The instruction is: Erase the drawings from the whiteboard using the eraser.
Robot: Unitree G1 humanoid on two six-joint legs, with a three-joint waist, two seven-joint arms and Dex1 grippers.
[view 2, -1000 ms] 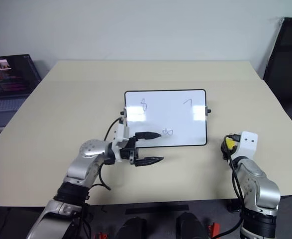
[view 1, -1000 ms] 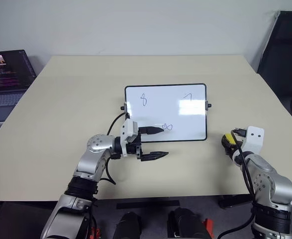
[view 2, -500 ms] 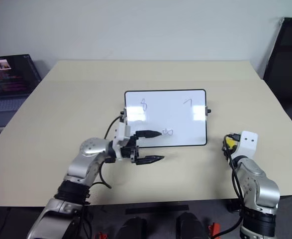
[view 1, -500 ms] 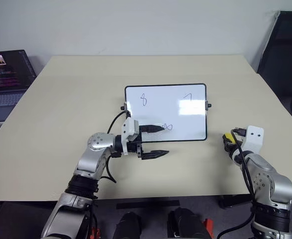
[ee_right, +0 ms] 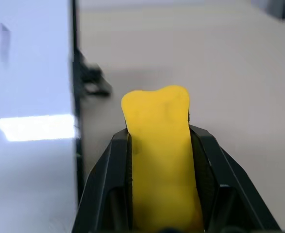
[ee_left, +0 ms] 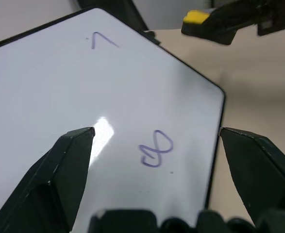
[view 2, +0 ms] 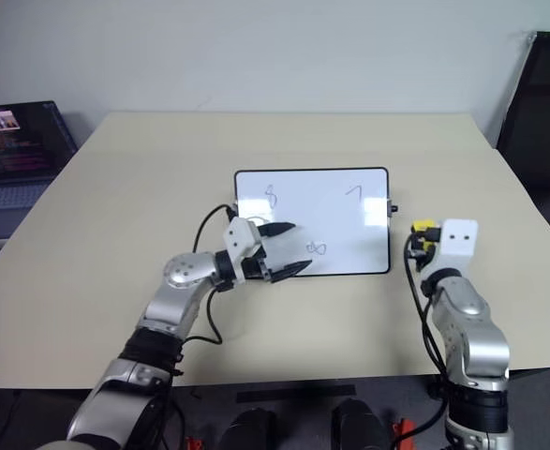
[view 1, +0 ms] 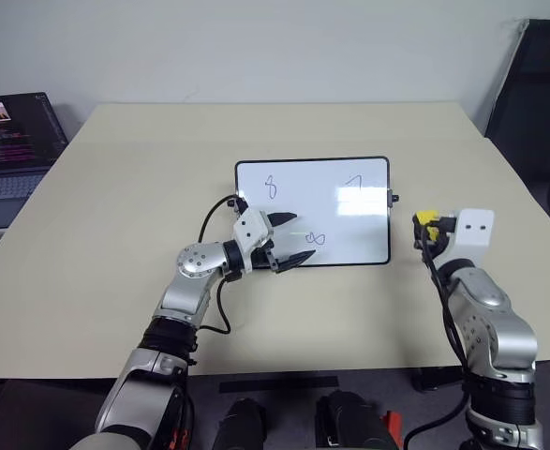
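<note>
The whiteboard (view 1: 323, 208) lies flat in the middle of the table. The drawings on it are an "8" (view 1: 272, 187), a "7" (view 1: 353, 181) and a sideways loop (view 1: 315, 239). My left gripper (view 1: 292, 240) hangs open over the board's near left part, with the sideways loop (ee_left: 156, 149) just ahead between its fingers. My right gripper (view 1: 424, 223) is raised to the right of the board and shut on the yellow eraser (view 1: 425, 217). In the right wrist view the eraser (ee_right: 159, 141) sticks out between the black fingers, next to the board's right edge (ee_right: 75, 97).
An open laptop (view 1: 12, 141) stands off the table's left side. A black chair (view 1: 546, 94) is at the far right. The beige table (view 1: 115, 187) spreads wide around the board.
My right gripper has risen from the table with the eraser and come a little nearer the board. My left gripper has moved forward over the board's near left part and turned.
</note>
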